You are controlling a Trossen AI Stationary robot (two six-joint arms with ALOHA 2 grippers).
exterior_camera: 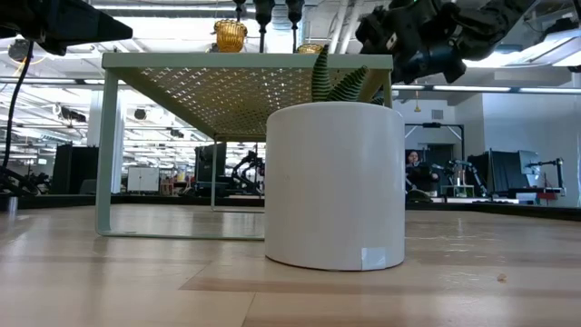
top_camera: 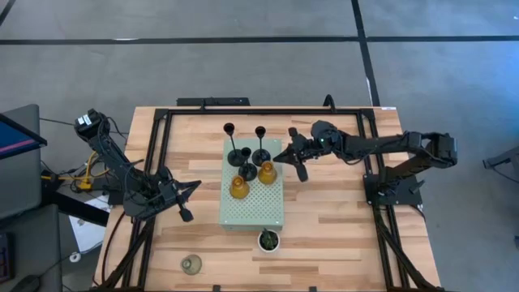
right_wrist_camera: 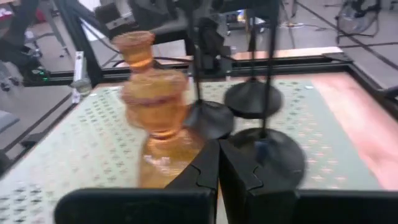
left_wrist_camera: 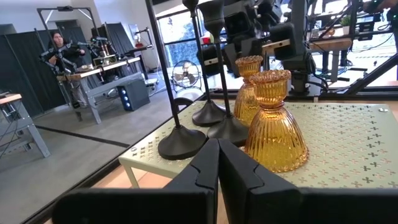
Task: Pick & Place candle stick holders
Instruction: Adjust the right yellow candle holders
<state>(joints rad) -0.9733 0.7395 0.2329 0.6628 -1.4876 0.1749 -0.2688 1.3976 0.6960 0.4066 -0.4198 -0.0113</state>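
High view: my right gripper, jaws closed, empty, beside black holders; a nudge would topple them.

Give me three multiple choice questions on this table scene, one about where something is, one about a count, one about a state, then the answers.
1. Where is the clear glass holder?
A. on the green board
B. on the bare table near the front edge
C. in the right gripper

2. How many amber holders stand on the board?
A. one
B. two
C. four

3. How is the left gripper?
A. shut, holding nothing
B. wide open
C. shut on a black holder

Answers: 1 B, it sits alone on the wood; 2 B, two amber holders show; 3 A, its fingers meet with nothing between.
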